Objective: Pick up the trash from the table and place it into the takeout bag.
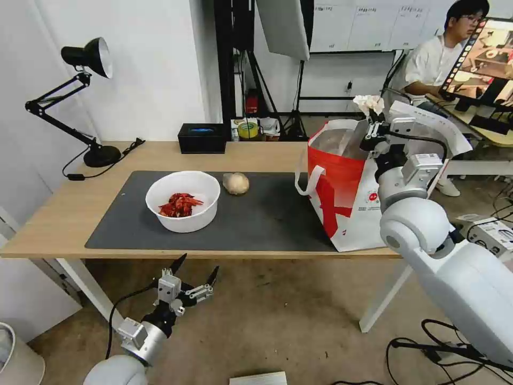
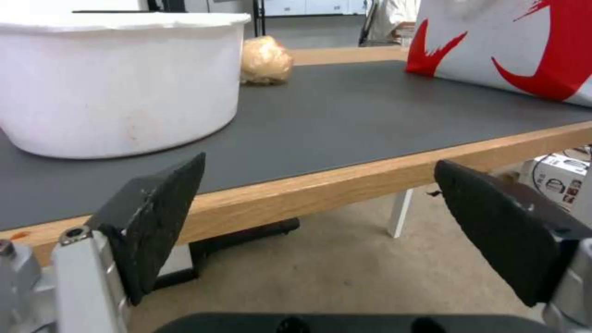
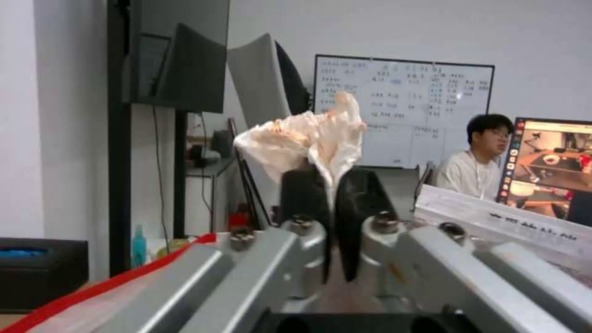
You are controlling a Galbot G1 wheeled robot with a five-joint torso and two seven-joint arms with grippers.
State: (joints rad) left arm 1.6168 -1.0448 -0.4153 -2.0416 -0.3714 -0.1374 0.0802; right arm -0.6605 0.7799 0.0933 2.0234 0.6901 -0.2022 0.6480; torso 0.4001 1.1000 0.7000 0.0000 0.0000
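Note:
My right gripper (image 1: 372, 115) is raised over the open top of the red-and-white takeout bag (image 1: 342, 198), shut on a crumpled white tissue (image 1: 369, 103); the tissue (image 3: 311, 138) sticks up from between the pinched pads. A white bowl of red crayfish shells (image 1: 183, 200) sits on the dark grey mat (image 1: 267, 219) of the light-wood table (image 1: 59, 219). To the right of it lies a beige lump (image 1: 235, 183). My left gripper (image 1: 195, 274) hangs open below the table's front edge, nothing between its fingers; its wrist view faces the bowl (image 2: 117, 78), lump (image 2: 265, 60) and bag (image 2: 512, 46).
A black desk lamp (image 1: 80, 101) stands at the table's far left corner, a black box (image 1: 202, 138) at the back edge. A white bin (image 1: 16, 358) sits on the floor at left. Cables (image 1: 427, 347) lie on the floor at right.

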